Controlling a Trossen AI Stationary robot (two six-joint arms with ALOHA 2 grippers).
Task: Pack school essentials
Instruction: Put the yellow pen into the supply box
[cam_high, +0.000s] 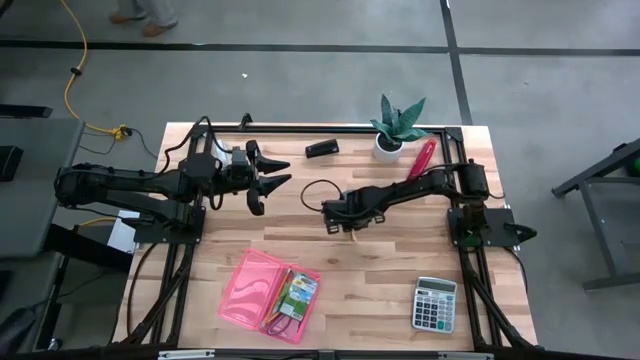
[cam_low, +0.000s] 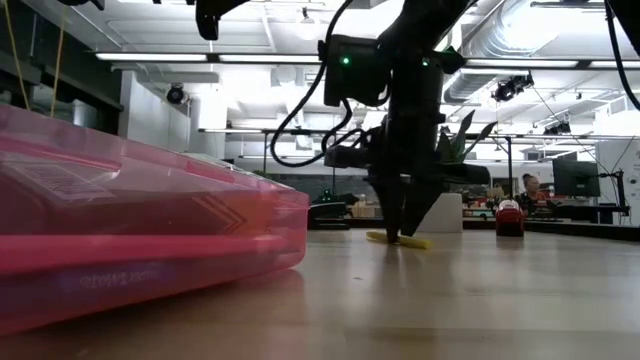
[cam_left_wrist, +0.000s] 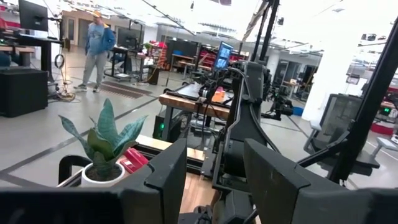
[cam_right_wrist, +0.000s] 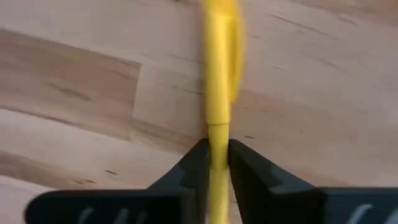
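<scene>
A thin yellow pencil (cam_right_wrist: 219, 74) lies flat on the wooden table near its middle, and shows in the low view as a yellow strip (cam_low: 420, 242). My right gripper (cam_high: 335, 222) points down at it and is closing on it (cam_right_wrist: 217, 146). My left gripper (cam_high: 270, 178) hangs open above the table's left part, with nothing between its fingers (cam_left_wrist: 214, 180). An open pink case (cam_high: 270, 293) lies near the front edge with a green-blue box and other small items inside. My right gripper is closing to pinch the yellow pencil's shaft (cam_right_wrist: 217, 132) between its two fingers, below the thicker capped part. The fingers come from above, pointing down, and lie across the pencil. The pencil rests on the table (cam_low: 385, 238).
A grey calculator (cam_high: 435, 303) lies at the front right. At the back stand a potted plant (cam_high: 398, 128), a red oblong object (cam_high: 420, 158) and a small black object (cam_high: 322, 148). Bare wood lies between the pencil and the case.
</scene>
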